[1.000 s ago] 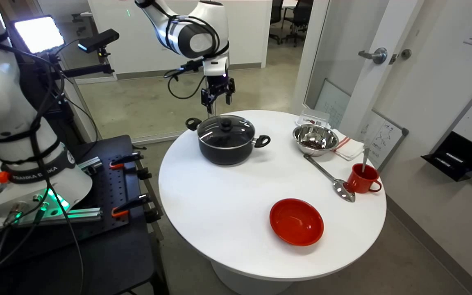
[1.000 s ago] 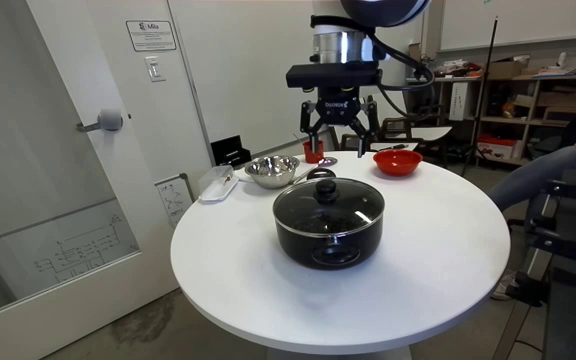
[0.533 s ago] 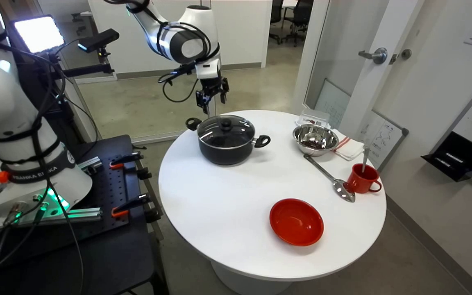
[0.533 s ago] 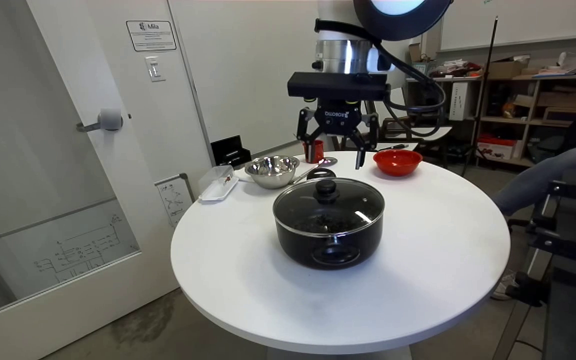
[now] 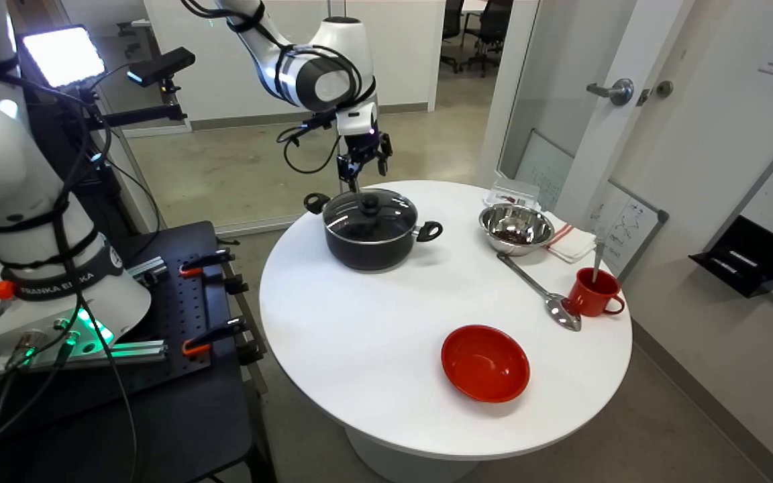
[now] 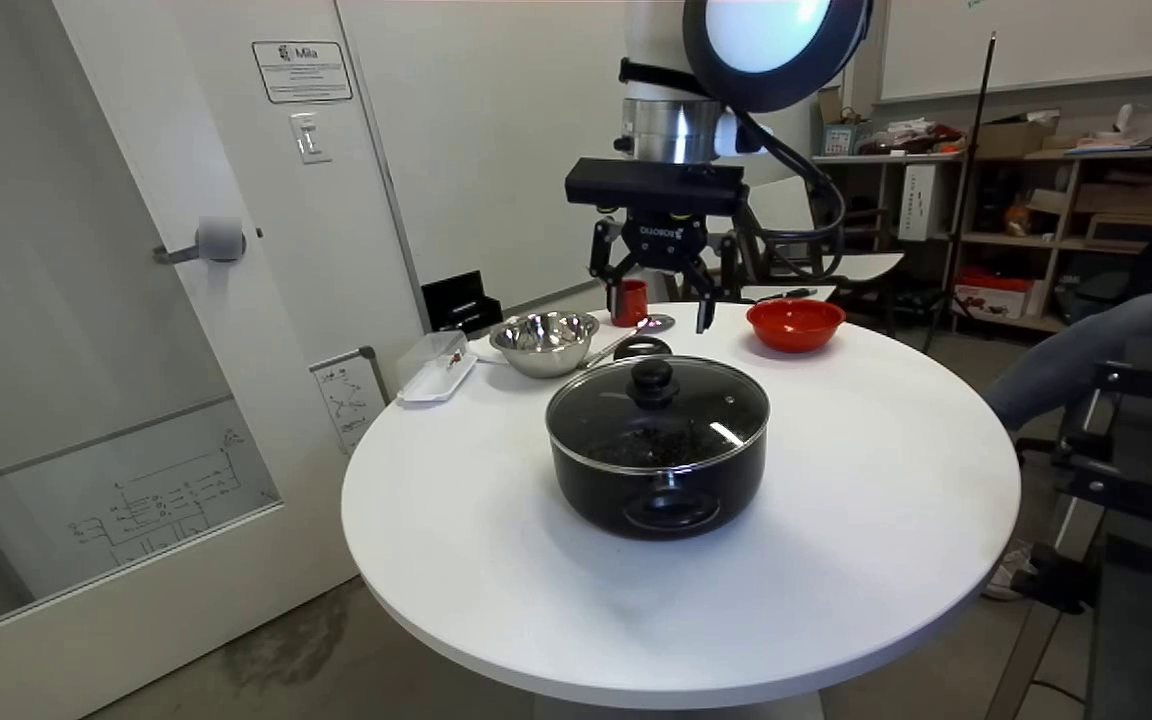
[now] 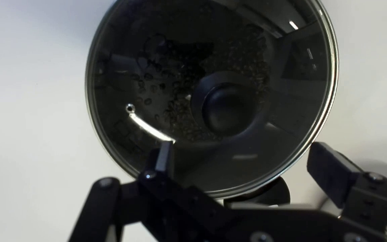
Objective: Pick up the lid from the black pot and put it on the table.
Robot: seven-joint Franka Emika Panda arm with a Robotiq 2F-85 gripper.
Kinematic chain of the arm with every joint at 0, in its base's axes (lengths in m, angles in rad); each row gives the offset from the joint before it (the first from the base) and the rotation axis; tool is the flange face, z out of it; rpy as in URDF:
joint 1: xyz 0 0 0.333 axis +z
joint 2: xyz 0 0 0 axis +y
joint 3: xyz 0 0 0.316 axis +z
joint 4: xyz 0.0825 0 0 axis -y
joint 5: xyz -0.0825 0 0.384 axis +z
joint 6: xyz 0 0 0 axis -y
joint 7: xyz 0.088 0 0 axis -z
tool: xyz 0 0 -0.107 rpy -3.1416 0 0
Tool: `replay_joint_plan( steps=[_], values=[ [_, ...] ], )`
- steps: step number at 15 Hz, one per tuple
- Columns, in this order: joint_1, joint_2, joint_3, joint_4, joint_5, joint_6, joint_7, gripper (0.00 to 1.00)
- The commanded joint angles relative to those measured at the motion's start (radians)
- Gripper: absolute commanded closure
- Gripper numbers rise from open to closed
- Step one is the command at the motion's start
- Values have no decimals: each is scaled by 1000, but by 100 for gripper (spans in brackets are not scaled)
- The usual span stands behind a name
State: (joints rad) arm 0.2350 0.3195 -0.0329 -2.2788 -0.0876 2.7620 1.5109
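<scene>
The clear glass lid point(image 5: 353, 216) with its metal rim and dark centre knob sits on the black pot point(image 5: 366, 255). In an exterior view the lid point(image 6: 606, 430) lies flat on the pot point(image 6: 586, 490). Both stand on the white round table point(image 5: 373, 335). My gripper point(image 5: 368, 178) is open and empty above the lid, its fingers pointing down. It also shows in an exterior view point(image 6: 660, 318), above the pot's far side. In the wrist view the lid point(image 7: 166, 168) fills the middle; the knob point(image 7: 228, 111) is ahead of and between the fingertips point(image 7: 241, 151), touching neither.
A steel bowl point(image 5: 494, 228), a towel point(image 5: 574, 243), a clear plastic box point(image 5: 514, 192), a spoon point(image 5: 534, 282) and a red mug point(image 5: 591, 295) stand on the table away from the pot. A red bowl point(image 5: 486, 365) is nearer the front. The pot has side handles point(image 5: 429, 231).
My gripper has come down a little. It shifted only slightly sideways, staying over the lid. It stays open. The lid and pot have not moved.
</scene>
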Motion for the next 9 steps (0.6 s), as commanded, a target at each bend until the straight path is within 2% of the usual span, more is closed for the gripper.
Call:
replay_joint_plan(
  steps=[1, 9],
  values=[
    [30, 58, -24, 75, -12, -25, 32, 0],
    [90, 177, -81, 181, -36, -84, 88, 0]
  ],
)
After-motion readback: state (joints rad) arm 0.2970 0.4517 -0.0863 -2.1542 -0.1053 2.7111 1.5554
